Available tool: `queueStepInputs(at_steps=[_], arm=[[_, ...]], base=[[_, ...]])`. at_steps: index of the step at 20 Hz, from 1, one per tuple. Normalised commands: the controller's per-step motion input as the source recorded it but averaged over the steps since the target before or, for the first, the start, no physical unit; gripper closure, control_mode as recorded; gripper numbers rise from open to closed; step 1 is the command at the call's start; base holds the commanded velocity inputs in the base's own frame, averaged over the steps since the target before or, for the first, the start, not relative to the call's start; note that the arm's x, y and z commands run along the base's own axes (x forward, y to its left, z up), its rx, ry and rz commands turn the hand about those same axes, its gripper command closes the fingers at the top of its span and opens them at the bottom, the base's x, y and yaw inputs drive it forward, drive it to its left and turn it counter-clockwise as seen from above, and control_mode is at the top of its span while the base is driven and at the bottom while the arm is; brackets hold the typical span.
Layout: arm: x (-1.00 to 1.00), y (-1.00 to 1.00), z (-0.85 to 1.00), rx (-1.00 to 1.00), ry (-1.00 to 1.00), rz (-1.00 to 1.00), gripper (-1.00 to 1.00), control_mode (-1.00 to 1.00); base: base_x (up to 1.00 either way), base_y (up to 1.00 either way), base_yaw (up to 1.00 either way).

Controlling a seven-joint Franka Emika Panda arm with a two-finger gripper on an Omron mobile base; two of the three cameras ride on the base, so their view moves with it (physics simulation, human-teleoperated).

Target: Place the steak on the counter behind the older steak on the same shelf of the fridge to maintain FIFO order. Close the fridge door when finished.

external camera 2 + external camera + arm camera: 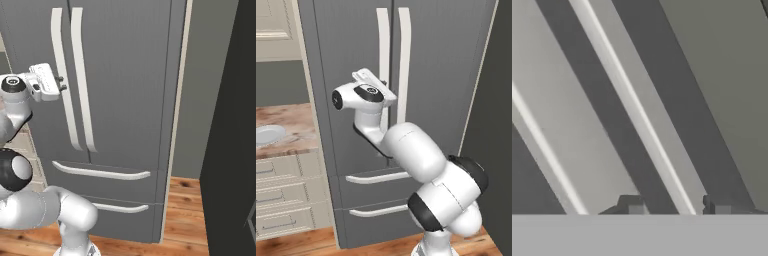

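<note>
1. dark grey and shut on both upper doors, the fridge [421, 75] stands straight ahead of the arm, its two long white handles [393, 65] running side by side down the middle seam, with two drawer fronts below, each with a pale horizontal bar

2. the shelf and the older steak sit behind those closed doors, so neither can be placed from here

3. brown-and-cream stone, the counter [291, 131] lies to the left of the fridge in the left base view; a pale round plate [268, 134] rests on it, and i cannot make out the steak on the visible part of the worktop

4. the gripper [63, 83] is raised to about the middle of the left handle's height and sits just beside it, fingertips pointing at the door; in the hand view the tips [631, 205] rise apart at the bottom, one handle passing between them, so the pincer is spread moderately wide and holds nothing

5. whether the fingers already touch the handle i cannot tell

6. as a judgement, the task is at its very start: the door is not yet opened, the steak not picked up, and the placing behind the older one and the final closing all remain
</note>
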Motion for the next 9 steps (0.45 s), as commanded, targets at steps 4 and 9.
queueStepInputs(at_steps=[4,9], arm=[[0.58,0.00,0.00,0.03,-0.05,0.09,-1.00,-1.00],[-0.11,-0.13,-0.01,0.02,-0.20,0.09,-1.00,-1.00]], base=[[0.00,0.00,0.00],[0.00,0.00,0.00]])
